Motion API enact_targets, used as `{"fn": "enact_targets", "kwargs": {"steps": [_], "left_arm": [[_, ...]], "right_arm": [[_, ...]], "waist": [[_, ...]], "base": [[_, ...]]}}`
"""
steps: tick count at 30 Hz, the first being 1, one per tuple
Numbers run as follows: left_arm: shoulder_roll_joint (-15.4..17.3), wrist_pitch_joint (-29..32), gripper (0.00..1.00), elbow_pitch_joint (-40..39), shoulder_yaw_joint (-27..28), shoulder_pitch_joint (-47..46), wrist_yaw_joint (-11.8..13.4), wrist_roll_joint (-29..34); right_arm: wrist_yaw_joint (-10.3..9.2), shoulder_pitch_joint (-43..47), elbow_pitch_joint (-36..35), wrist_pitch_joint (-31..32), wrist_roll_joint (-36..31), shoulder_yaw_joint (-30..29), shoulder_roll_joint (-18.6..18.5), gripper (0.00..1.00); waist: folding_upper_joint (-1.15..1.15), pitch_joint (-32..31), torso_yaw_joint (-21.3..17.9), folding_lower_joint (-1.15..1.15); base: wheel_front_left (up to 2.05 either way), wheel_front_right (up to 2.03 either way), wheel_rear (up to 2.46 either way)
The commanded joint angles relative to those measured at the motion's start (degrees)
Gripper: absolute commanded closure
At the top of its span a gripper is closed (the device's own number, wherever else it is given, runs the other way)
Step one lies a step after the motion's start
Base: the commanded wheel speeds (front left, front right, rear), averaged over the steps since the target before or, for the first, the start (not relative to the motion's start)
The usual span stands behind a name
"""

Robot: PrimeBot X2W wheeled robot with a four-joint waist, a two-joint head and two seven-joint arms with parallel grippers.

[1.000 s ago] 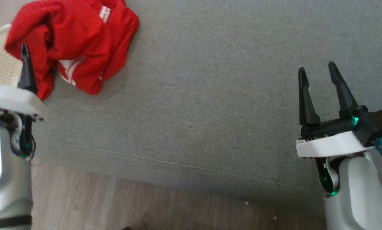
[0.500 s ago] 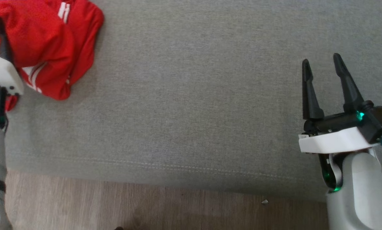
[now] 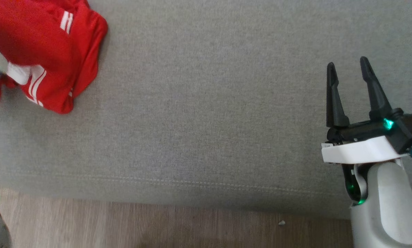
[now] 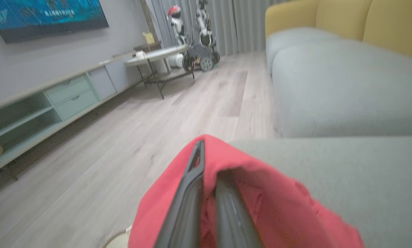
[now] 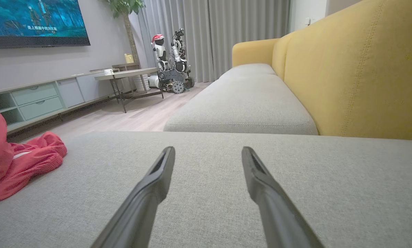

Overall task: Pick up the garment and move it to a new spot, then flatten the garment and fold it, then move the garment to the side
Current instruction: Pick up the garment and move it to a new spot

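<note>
Squarely, garment [image 4: 278, 210] within left gripper's [image 4: 211, 162] jaws.

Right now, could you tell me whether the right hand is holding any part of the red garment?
No, the right hand stands open over the bare grey cushion, with the red garment lying apart to its left.

The wide grey woven-fabric sofa seat cushion [image 3: 206, 103], with a stitched seam along its front edge above the pale wood-plank floor [image 3: 157, 227], bears a crumpled red garment [image 3: 54, 51] with white stripes at its left end.
</note>
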Motion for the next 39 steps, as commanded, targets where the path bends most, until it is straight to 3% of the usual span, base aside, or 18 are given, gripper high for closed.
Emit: {"fn": "enact_targets", "kwargs": {"steps": [1, 6, 11, 20, 26, 32, 39], "left_arm": [[3.50, -0.76, 1.00, -3.46, 2.09, -2.66, 0.35, -0.55], [1.26, -0.89, 1.00, -12.02, 4.07, -2.57, -2.16, -5.24], [-0.45, 0.60, 1.00, -21.74, 1.53, -2.54, -3.40, -6.49], [-2.28, 9.11, 1.00, -35.84, -0.38, -1.74, -2.51, -8.35], [-1.13, 12.11, 1.00, -39.75, -0.43, -0.71, -0.88, -7.38], [1.98, 13.54, 1.00, -41.14, -2.01, -0.43, 0.35, -3.12], [-1.00, 13.55, 1.00, -40.65, -8.62, -1.40, 1.13, 1.07]], "right_arm": [[0.41, -1.13, -1.39, -0.68, 0.41, 1.39, 0.05, 0.00], [0.41, -1.13, 0.95, -1.96, 2.24, 2.00, 0.05, 0.00], [0.41, -1.27, 2.48, -2.89, 3.96, 2.42, 0.05, 0.00], [0.41, -2.48, 3.38, -3.75, 7.35, 3.74, 0.05, 0.00], [0.41, -3.31, 2.36, -3.86, 8.64, 3.52, 0.05, 0.00], [0.41, -3.38, 0.51, -3.87, 9.66, 3.75, 0.05, 0.00], [0.41, -4.05, -1.62, -3.88, 10.57, 4.73, 0.05, 0.00]], "waist": [[0.00, -1.51, -0.16, 0.00], [0.00, -5.78, -1.18, 0.00], [0.00, -8.47, -3.00, 0.00], [0.00, -10.25, -9.13, 0.00], [0.00, -9.91, -13.25, 0.00], [0.00, -9.24, -16.61, 0.00], [0.00, -7.22, -20.29, 0.00]], "base": [[0.00, 0.00, 0.00], [0.00, 0.00, 0.00], [0.00, 0.00, 0.00], [0.00, 0.00, 0.00], [0.00, 0.00, 0.00], [0.00, 0.00, 0.00], [0.00, 0.00, 0.00]]}}
